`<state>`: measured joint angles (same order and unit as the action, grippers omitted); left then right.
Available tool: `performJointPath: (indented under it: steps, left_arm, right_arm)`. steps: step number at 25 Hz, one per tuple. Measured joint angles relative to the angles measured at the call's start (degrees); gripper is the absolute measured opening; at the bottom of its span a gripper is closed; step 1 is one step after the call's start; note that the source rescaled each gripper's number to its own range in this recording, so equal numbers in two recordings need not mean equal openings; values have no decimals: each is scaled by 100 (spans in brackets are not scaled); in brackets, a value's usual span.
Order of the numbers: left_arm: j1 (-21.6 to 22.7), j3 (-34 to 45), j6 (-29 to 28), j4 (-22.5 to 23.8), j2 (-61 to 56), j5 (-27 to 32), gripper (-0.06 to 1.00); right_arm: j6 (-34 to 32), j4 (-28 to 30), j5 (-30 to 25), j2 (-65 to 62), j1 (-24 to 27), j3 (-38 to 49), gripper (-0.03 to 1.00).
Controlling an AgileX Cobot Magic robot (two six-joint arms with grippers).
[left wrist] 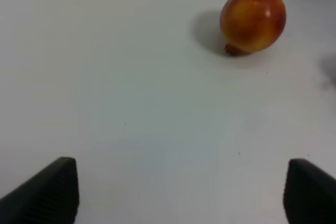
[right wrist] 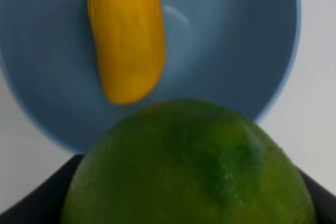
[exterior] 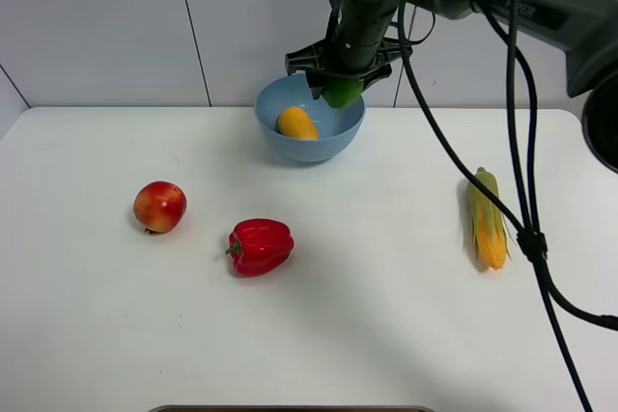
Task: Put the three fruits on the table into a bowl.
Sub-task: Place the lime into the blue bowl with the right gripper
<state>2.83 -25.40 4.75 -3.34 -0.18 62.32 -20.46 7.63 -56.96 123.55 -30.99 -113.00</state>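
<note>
My right gripper (exterior: 340,84) is shut on the green lime (exterior: 341,93) and holds it over the far right rim of the light-blue bowl (exterior: 333,137). The lime fills the near part of the right wrist view (right wrist: 191,166), with the bowl (right wrist: 247,61) below it. The yellow-orange mango (exterior: 296,123) lies inside the bowl, also seen in the right wrist view (right wrist: 127,35). The red-and-yellow apple-like fruit (exterior: 159,206) sits on the white table (exterior: 367,315) at the left. My left gripper (left wrist: 178,192) is open and empty above bare table, with that fruit (left wrist: 253,19) some way ahead of it.
A glossy red bell pepper (exterior: 260,246) lies on the table right of the apple-like fruit. A green-husked corn cob (exterior: 488,218) lies at the right. The right arm's black cables (exterior: 526,229) hang over the table's right side.
</note>
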Motion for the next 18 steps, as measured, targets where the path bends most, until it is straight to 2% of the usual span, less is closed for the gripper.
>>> performJointPath:
  steps: [7,12,18]
  left_arm:
    - [0,0,0,0,0,0,16]
    - [0,0,0,0,0,0,16]
    - [0,0,0,0,0,0,16]
  right_arm:
    - [-28,214,634,730,115,-396,17]
    - [-63,101,731,971,348,-422,17]
    - [-58,62,795,1015,373,-422,17]
